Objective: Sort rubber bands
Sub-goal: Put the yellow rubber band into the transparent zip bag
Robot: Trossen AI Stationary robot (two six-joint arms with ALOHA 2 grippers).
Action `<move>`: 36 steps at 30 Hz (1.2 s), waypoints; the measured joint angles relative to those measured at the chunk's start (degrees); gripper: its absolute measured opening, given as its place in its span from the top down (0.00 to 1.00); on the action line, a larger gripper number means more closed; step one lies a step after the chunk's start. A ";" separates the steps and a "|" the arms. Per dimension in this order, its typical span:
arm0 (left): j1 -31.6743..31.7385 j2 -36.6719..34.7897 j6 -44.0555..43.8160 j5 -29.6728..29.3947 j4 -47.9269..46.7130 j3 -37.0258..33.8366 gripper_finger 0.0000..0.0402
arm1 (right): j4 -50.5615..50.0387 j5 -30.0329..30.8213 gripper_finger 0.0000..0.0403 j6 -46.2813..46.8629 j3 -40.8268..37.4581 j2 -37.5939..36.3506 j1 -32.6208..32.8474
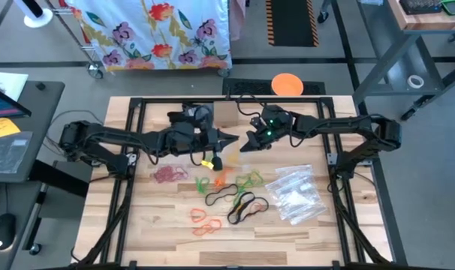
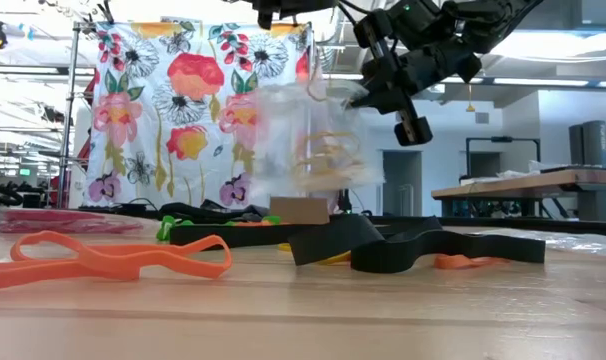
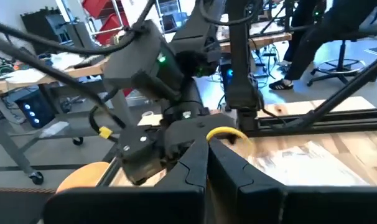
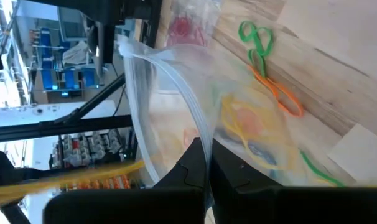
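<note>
A clear zip bag [image 2: 313, 150] with yellow rubber bands [image 4: 238, 121] inside hangs in the air over the table's far middle. My left gripper [image 1: 232, 139] is higher than my right gripper [image 1: 248, 144] there, the right one shut on the bag's top. Loose rubber bands lie flat on the wood below and nearer. They are green [image 1: 250, 178], orange [image 1: 205, 221] and black [image 1: 242, 206]. A red bunch [image 1: 167, 175] lies to the left. My left gripper [image 3: 207, 144] is shut on a yellow rubber band above the bag. It comes level from the table's left. The yellow band between its fingers shows in its own wrist view. My right gripper [image 4: 207, 155] pinches the bag's top rim [image 4: 200, 138] between its two fingers, coming from the table's right and slanting down. The rim runs from there to a free end. The bag hangs below, clear of the table, with the yellow bands in its lower part.
A heap of empty clear bags [image 1: 295, 195] lies on the table's right. A small cardboard piece [image 2: 298, 210] stands at the far middle. A black frame [image 1: 130, 150] borders the table on both sides. An orange disc [image 1: 287, 84] lies beyond the far edge.
</note>
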 joint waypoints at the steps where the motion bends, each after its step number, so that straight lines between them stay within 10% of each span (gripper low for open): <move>1: 0.40 0.00 -0.01 0.14 0.46 0.00 1.00 | -0.20 0.00 1.00 -0.11 0.00 0.00 0.06; 36: 4.43 -1.57 -1.86 6.12 0.11 0.00 1.00 | -0.83 0.22 1.00 -0.31 -0.02 0.00 0.33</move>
